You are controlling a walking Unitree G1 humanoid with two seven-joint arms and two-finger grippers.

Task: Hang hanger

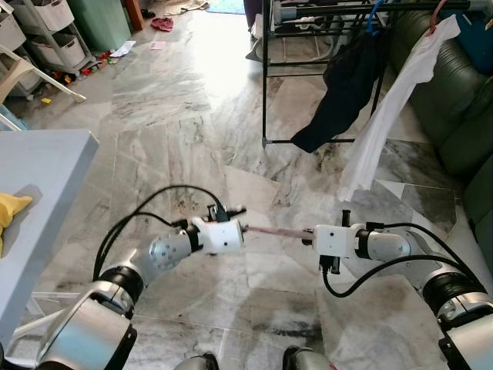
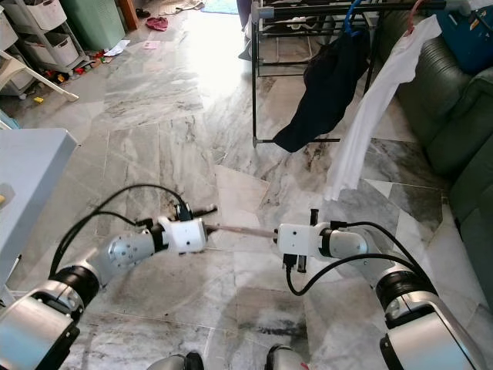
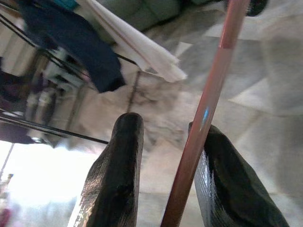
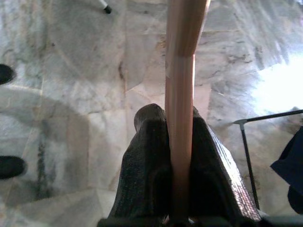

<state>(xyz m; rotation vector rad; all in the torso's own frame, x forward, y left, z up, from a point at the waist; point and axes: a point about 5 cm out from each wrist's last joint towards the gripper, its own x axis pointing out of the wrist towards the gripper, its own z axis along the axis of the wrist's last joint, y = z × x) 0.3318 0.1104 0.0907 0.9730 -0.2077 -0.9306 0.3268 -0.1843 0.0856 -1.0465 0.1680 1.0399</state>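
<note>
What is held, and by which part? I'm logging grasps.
A pink hanger, by its straight bar: the right gripper is shut on one end; the left gripper has the other between open jaws.

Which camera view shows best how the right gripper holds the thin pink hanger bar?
The right wrist view: both black fingers press against the thin pink hanger bar. The eye views show the bar between the right gripper and left gripper. In the left wrist view it lies against one finger.

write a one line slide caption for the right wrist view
Right gripper clamps a pink hanger bar between its black fingers above the marble floor.
</note>
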